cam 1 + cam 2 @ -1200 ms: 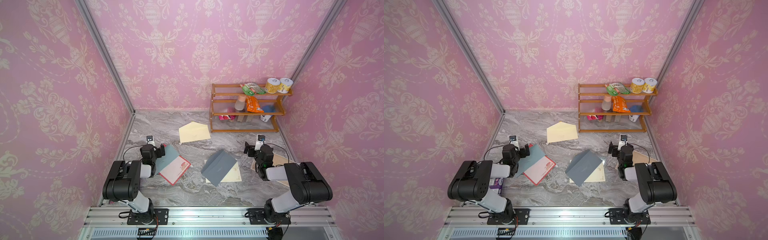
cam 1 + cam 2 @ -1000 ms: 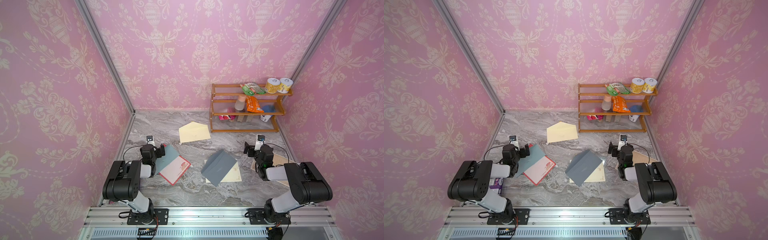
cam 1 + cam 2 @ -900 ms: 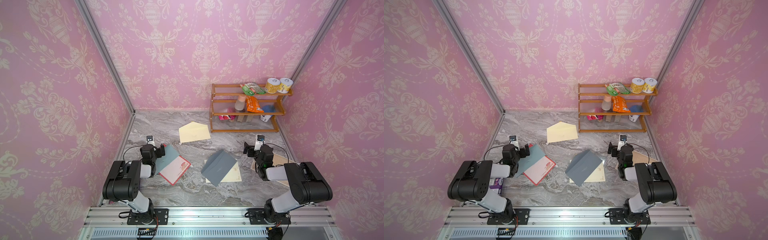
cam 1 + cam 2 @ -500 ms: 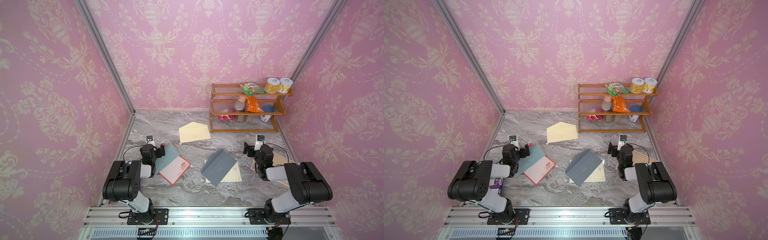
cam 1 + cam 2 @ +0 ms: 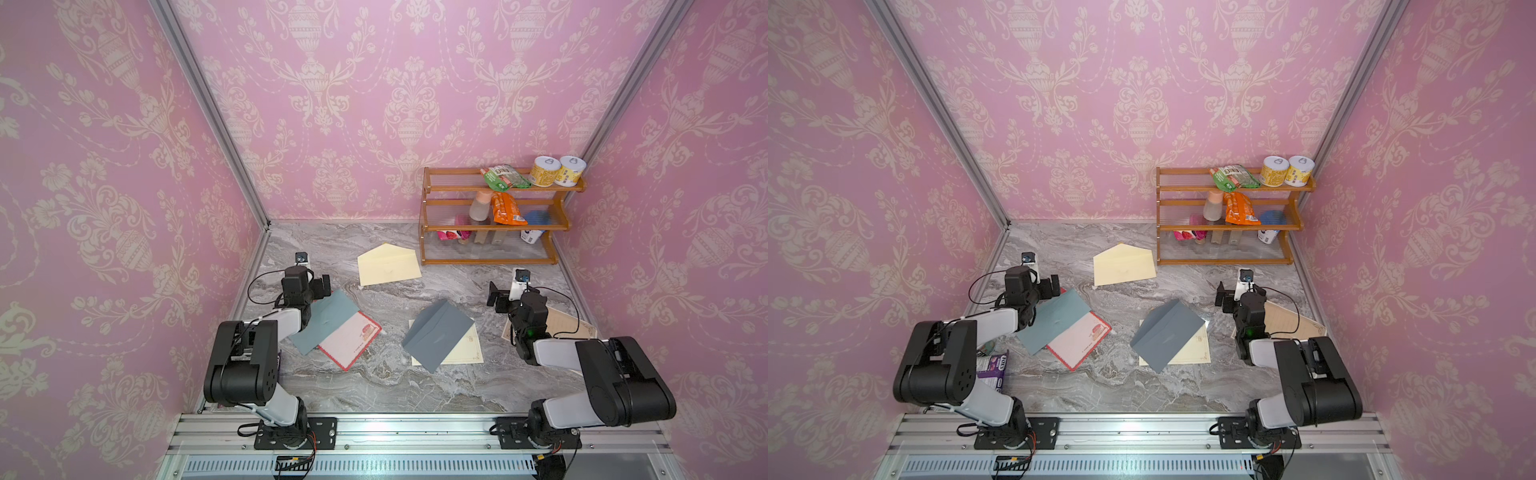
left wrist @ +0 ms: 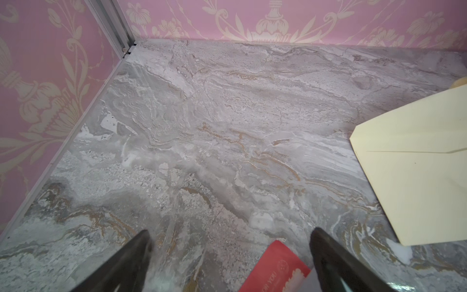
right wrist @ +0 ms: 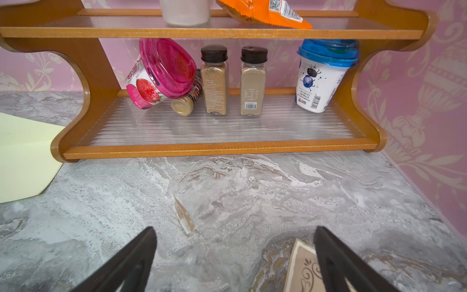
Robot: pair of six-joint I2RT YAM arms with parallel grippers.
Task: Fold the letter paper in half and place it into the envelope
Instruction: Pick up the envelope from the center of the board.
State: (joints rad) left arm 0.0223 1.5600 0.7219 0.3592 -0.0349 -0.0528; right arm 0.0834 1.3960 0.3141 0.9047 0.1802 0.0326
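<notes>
Wrist views: both pincers released, empty
left gripper (image 6: 230, 230) and right gripper (image 7: 235, 227) sit apart, clearing centre; letter paper (image 5: 461, 353) lies unfolded, partly under grey envelope (image 5: 436, 334)

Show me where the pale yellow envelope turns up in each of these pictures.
Top view: the pale yellow envelope lies flat toward the back wall, beside the wooden rack.
Top view: same spot, beside the rack.
Left wrist: cut off at the frame edge, flap crease visible.
Right wrist: only a corner at the frame edge, next to the rack's foot.
Shared landmark: the rack, except in the left wrist view.
</notes>
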